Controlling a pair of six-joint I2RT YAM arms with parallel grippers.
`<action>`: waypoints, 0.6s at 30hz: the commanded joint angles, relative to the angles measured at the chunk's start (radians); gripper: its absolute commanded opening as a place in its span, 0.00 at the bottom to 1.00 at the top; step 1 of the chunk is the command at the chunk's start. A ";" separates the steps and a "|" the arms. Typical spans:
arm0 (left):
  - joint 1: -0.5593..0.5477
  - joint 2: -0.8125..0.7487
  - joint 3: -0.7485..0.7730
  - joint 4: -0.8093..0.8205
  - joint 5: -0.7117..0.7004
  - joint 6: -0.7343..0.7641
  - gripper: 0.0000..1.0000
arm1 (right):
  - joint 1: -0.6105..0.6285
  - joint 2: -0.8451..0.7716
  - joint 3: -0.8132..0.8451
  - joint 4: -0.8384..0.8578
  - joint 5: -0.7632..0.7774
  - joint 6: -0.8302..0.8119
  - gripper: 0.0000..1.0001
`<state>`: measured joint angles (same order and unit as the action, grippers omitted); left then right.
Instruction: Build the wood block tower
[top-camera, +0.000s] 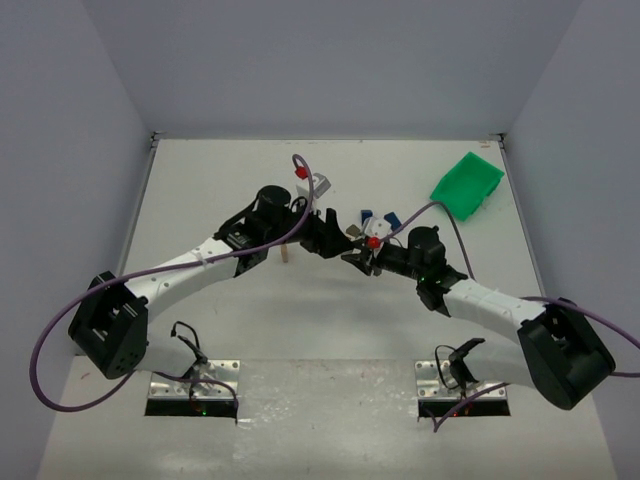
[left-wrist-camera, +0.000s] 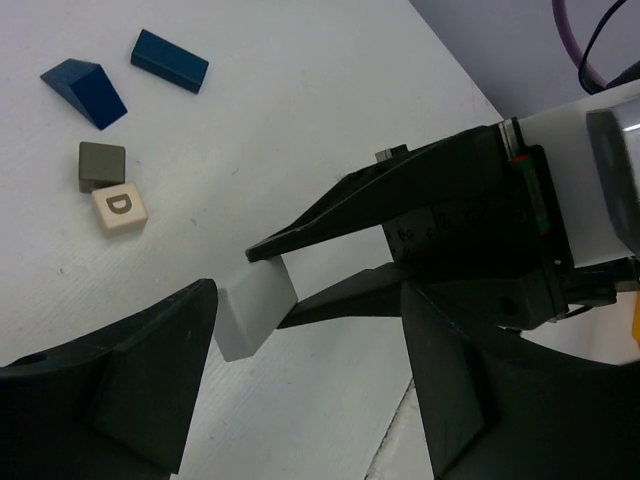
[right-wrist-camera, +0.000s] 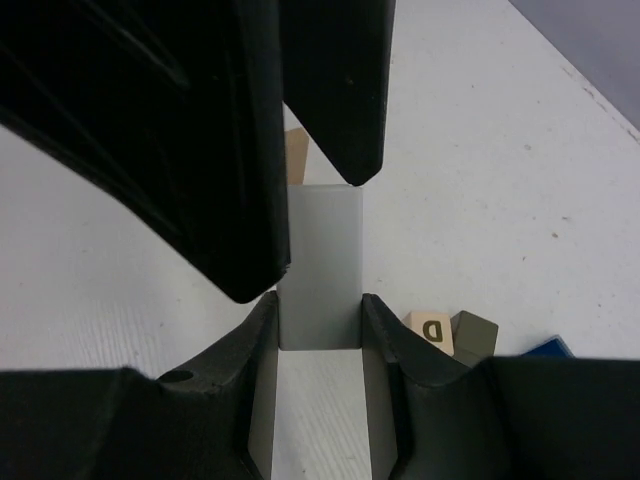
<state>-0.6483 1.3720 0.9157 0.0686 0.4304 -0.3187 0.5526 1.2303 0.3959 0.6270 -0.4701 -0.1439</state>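
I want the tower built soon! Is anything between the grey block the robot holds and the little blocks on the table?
Nothing visible does. The pale grey rectangular block is held in the right gripper, and the white table from it to the tan letter-D cube is bare. The left gripper, open, sits close beside it.

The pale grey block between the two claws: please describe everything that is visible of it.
The pale grey block is a plain rectangular piece, smooth and matte, with no letter showing. The right claw is shut on its two long sides. The left claw stands open around its other end, one finger beside or touching it.
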 joint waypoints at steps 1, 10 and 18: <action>-0.005 -0.011 -0.014 0.035 -0.021 -0.023 0.69 | 0.000 -0.051 -0.009 0.144 -0.087 -0.031 0.05; -0.005 -0.027 -0.012 0.025 -0.075 -0.043 0.57 | 0.001 -0.128 -0.054 0.146 -0.086 -0.043 0.04; -0.005 -0.040 -0.016 0.031 -0.031 -0.049 0.24 | 0.000 -0.128 -0.053 0.145 -0.023 -0.048 0.04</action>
<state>-0.6487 1.3715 0.9035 0.0659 0.3764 -0.3664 0.5522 1.1149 0.3388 0.7086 -0.5298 -0.1754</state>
